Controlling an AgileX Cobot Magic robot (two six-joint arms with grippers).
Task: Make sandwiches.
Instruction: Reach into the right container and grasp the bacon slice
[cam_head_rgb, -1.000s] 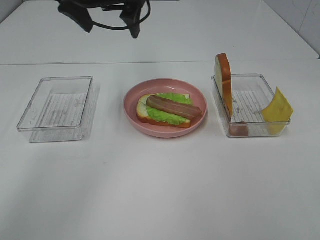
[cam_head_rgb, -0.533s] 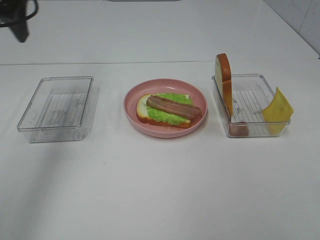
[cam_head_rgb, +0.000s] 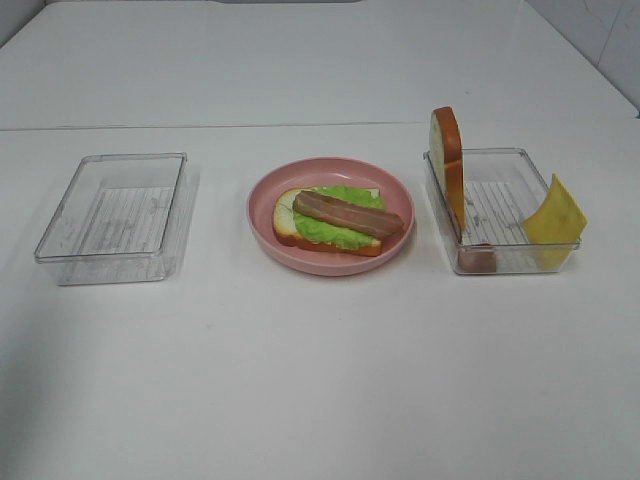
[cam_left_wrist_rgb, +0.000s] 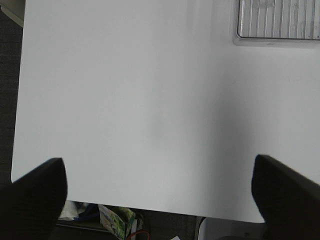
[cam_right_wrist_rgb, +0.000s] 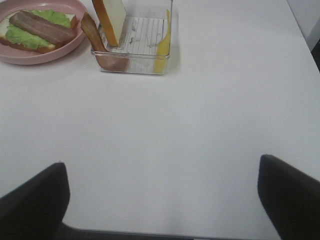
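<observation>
An open sandwich lies on the pink plate (cam_head_rgb: 300, 262) in the middle of the table: a bread slice (cam_head_rgb: 287, 215), green lettuce (cam_head_rgb: 335, 232) and a brown bacon strip (cam_head_rgb: 345, 214) on top. The right clear tray (cam_head_rgb: 500, 200) holds a second bread slice (cam_head_rgb: 449, 160) standing on edge, a yellow cheese square (cam_head_rgb: 556, 212) leaning on its right wall, and another bacon strip (cam_head_rgb: 478, 258). Neither arm shows in the exterior view. My left gripper (cam_left_wrist_rgb: 160, 195) is open over bare table near its edge. My right gripper (cam_right_wrist_rgb: 162, 200) is open, well short of that tray (cam_right_wrist_rgb: 132, 45).
An empty clear tray (cam_head_rgb: 115, 215) stands left of the plate; its corner (cam_left_wrist_rgb: 277, 22) shows in the left wrist view. The table edge (cam_left_wrist_rgb: 20, 125) runs close to the left gripper, with clutter below it.
The left arm, seen at the top of the exterior view a second ago, swung left and has gone out of that view. The food and trays have not moved.
</observation>
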